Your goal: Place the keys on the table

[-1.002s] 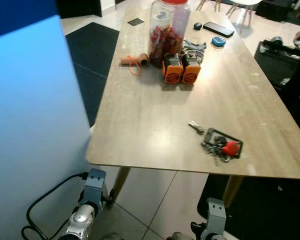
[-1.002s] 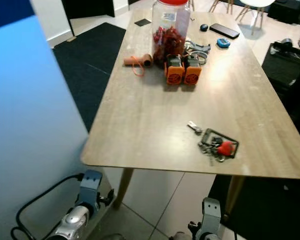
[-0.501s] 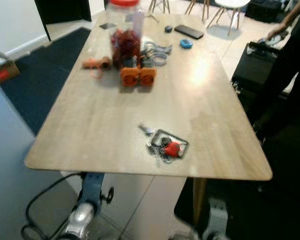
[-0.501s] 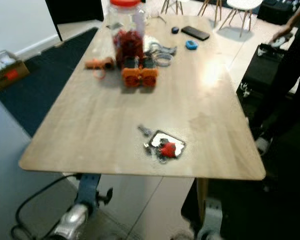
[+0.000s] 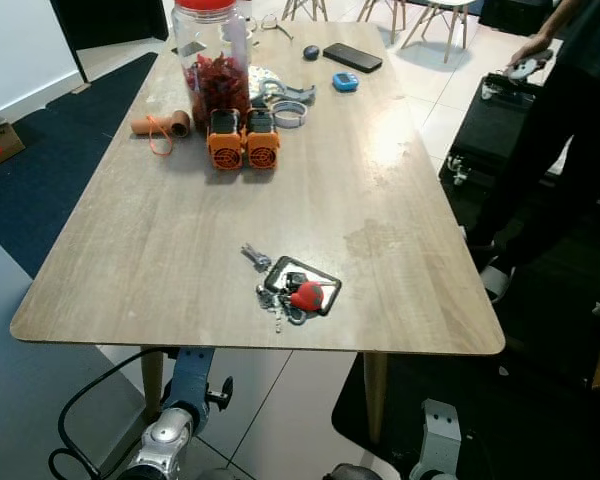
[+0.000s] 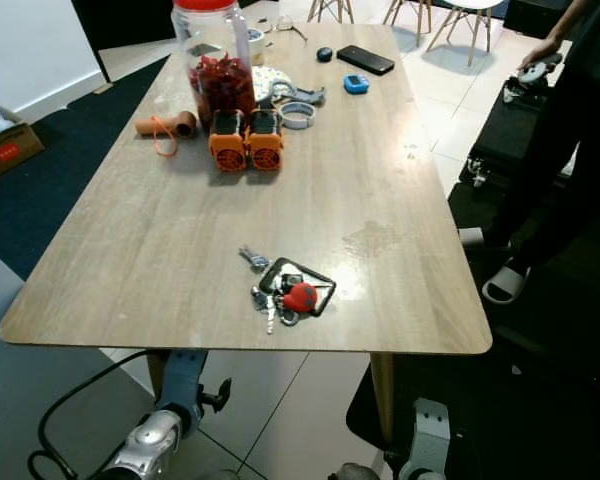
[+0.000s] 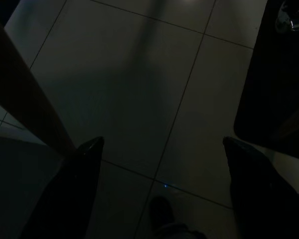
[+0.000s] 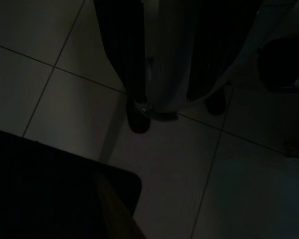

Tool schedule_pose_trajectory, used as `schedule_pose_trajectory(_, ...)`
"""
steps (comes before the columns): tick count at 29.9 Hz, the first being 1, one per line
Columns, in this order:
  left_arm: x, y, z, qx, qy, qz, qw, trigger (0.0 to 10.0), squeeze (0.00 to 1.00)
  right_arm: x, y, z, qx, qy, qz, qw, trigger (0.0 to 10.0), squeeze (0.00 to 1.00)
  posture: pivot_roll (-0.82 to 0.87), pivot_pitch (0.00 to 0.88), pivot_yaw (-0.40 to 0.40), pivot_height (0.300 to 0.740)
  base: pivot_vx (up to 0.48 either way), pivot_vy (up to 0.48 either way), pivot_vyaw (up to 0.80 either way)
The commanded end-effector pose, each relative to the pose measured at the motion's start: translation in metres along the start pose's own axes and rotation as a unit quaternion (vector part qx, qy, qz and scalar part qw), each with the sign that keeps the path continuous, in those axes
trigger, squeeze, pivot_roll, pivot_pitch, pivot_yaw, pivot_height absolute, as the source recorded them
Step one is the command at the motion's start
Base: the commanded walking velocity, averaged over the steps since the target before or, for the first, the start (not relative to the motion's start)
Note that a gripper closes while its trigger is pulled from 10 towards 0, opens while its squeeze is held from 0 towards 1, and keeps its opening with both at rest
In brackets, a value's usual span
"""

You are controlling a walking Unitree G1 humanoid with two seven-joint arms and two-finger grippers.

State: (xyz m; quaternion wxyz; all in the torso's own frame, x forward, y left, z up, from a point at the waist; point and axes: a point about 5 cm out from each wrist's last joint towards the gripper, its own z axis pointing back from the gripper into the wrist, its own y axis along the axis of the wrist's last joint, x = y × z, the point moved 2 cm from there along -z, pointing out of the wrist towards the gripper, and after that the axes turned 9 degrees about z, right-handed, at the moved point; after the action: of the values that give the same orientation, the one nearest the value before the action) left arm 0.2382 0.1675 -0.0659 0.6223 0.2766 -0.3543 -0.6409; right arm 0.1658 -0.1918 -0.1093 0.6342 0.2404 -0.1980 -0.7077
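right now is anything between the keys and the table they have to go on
Nothing visible. The keys already lie on the table, near its front edge, with bare wood around them. Both arms hang idle below the tabletop; the left end effector is open over the floor tiles.

Head views bright, evenly lit, sharp. Soft glare patch on worktop point(image 5: 385, 150) far half, sheen near keys point(image 5: 292, 294). Shade under worktop over floor tiles point(image 6: 280, 440). Wrist views very dark, murky; left pincer point(image 7: 162, 186) fingers mere black silhouettes, faint light on tiles.
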Motion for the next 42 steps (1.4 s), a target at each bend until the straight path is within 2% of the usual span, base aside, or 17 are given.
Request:
schedule_pose_trajectory(1, -0.0029, -0.0042, 0.0017, -0.008, 0.004, -0.001, 1.0, 10.0, 0.0, 0.0013, -0.0032, 0.0013, 0.002, 0.0, -0.011, 1.0, 10.0, 0.0, 0.04, 0.074, -0.008, 0.74, 0.0, 0.0, 0.0)
schedule_pose_trajectory(21, -0.0048, -0.0032, 0.0021, -0.003, 0.006, 0.005, 1.0, 10.0, 0.0, -0.0043, -0.0027, 0.0006, 0.006, 0.011, -0.009, 1.0, 10.0, 0.0, 0.05, 0.047, -0.007, 0.74, 0.0, 0.0, 0.0)
schedule_pose_trajectory(42, -0.0047, -0.0017, 0.0021, 0.002, 0.005, 0.006, 1.0, 10.0, 0.0, -0.0055, -0.0036, 0.0005, 0.003, 0.014, -0.006, 1.0, 10.0, 0.0, 0.05, 0.049, -0.012, 0.74, -0.322, 0.0, 0.0)
